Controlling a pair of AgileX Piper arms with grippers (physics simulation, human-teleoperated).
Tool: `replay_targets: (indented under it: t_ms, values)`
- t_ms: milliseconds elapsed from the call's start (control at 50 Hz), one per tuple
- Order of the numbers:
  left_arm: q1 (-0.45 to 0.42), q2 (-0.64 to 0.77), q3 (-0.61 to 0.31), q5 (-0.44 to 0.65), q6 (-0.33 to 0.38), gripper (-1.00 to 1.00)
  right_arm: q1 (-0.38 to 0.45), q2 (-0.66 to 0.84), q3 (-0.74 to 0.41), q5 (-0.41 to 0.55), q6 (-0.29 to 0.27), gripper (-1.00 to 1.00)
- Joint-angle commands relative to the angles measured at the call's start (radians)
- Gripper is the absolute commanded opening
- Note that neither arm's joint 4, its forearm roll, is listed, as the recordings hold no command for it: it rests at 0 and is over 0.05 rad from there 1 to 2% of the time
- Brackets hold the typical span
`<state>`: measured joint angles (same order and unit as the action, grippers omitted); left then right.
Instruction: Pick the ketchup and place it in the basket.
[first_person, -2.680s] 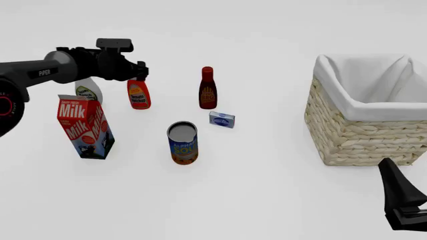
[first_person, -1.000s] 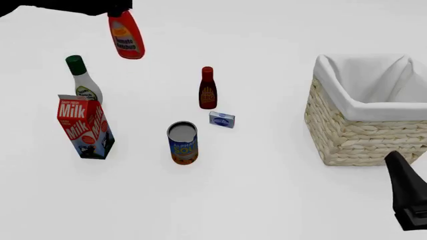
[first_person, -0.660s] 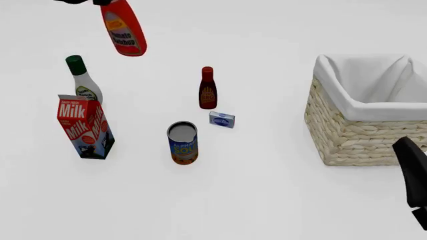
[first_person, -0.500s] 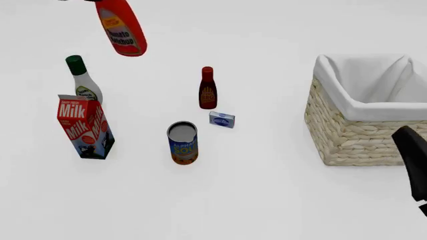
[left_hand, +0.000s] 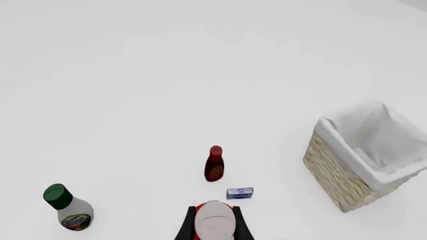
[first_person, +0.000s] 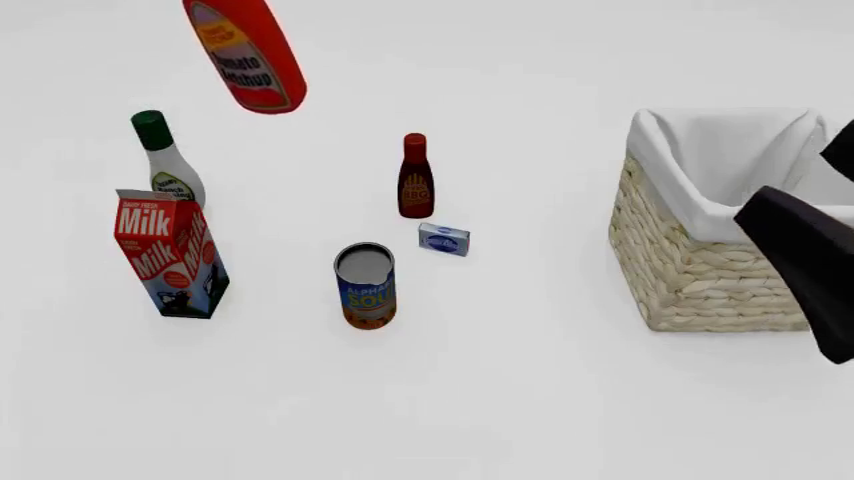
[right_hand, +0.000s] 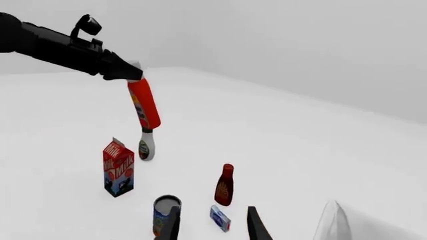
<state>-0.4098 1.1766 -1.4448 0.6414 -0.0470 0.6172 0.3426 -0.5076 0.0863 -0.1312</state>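
Note:
The ketchup (first_person: 244, 58), a red-orange bottle with a yellow-and-white label, hangs tilted high above the table's far left, its top cut off by the front view's edge. In the left wrist view its white cap (left_hand: 213, 223) sits between the fingers of my left gripper (left_hand: 213, 210), which is shut on it. The right wrist view shows the ketchup (right_hand: 144, 104) dangling from the left gripper (right_hand: 127, 73). The basket (first_person: 694, 275), woven straw with white lining, stands at the right. My right gripper (right_hand: 213, 210) is open and holds nothing; its arm (first_person: 801, 265) crosses the basket's near right side.
On the table stand a white bottle with green cap (first_person: 164, 160), a milk carton (first_person: 168, 255), a soup can (first_person: 364, 286), a dark bottle with red cap (first_person: 415, 178) and a small blue box (first_person: 443, 239).
The ketchup has gone up off the table and drifted slightly right, held by the left gripper. The right arm has risen from the lower right corner to in front of the basket.

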Motion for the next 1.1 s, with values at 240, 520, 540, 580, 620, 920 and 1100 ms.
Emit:
replay_targets:
  t_ms: [240,520,540,580,620,920,1100]
  values:
    - [-0.117,-0.010,-0.037,0.049,0.013,-1.00,0.219,0.198,-0.091,-0.011,-0.032,1.00]
    - [-0.144,0.005,-0.052,0.066,0.028,-1.00,0.269,0.307,-0.108,-0.083,-0.033,1.00]
    - [-0.143,0.004,-0.054,0.068,0.028,-1.00,0.273,0.317,-0.107,-0.090,-0.047,1.00]
    - [-0.147,0.004,-0.058,0.072,0.029,-1.00,0.274,0.333,-0.111,-0.098,-0.050,1.00]
    - [-0.154,0.002,-0.057,0.075,0.030,-1.00,0.281,0.363,-0.123,-0.108,-0.061,1.00]
    - [-0.167,-0.007,-0.032,0.068,0.049,-1.00,0.281,0.497,-0.162,-0.166,-0.110,1.00]
    - [-0.175,-0.014,-0.010,0.059,0.048,-1.00,0.266,0.555,-0.207,-0.195,-0.121,1.00]
